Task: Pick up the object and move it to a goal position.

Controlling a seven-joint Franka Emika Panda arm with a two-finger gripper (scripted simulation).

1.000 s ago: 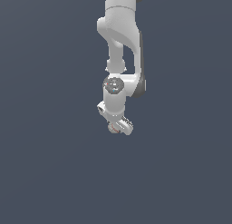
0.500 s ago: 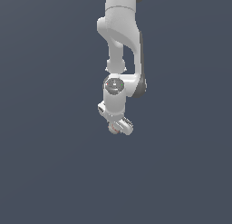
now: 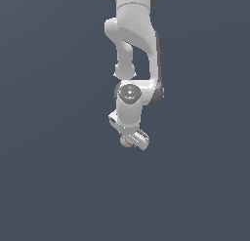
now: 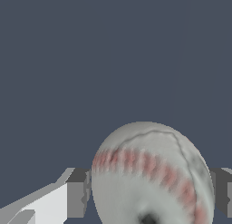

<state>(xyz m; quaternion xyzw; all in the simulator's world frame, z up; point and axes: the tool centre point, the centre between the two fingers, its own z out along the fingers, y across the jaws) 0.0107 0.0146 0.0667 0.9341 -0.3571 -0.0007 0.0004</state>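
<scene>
The object is a small off-white ball with red seam marks. In the wrist view the ball (image 4: 149, 177) fills the space between my two fingers, with a grey fingertip (image 4: 77, 191) pressed on one side and the other finger just showing at the opposite edge. In the exterior view the ball (image 3: 128, 141) is a small pale spot held at the tip of my gripper (image 3: 131, 139), against the dark floor. The gripper is shut on the ball. No goal marker shows in either view.
The white arm (image 3: 134, 50) hangs down from the top of the exterior view. Plain dark grey-blue ground (image 3: 58, 186) lies all around, with no other objects in view.
The arm, the gripper and the held ball have shifted to the right and a little down in the exterior view since the earlier frames.
</scene>
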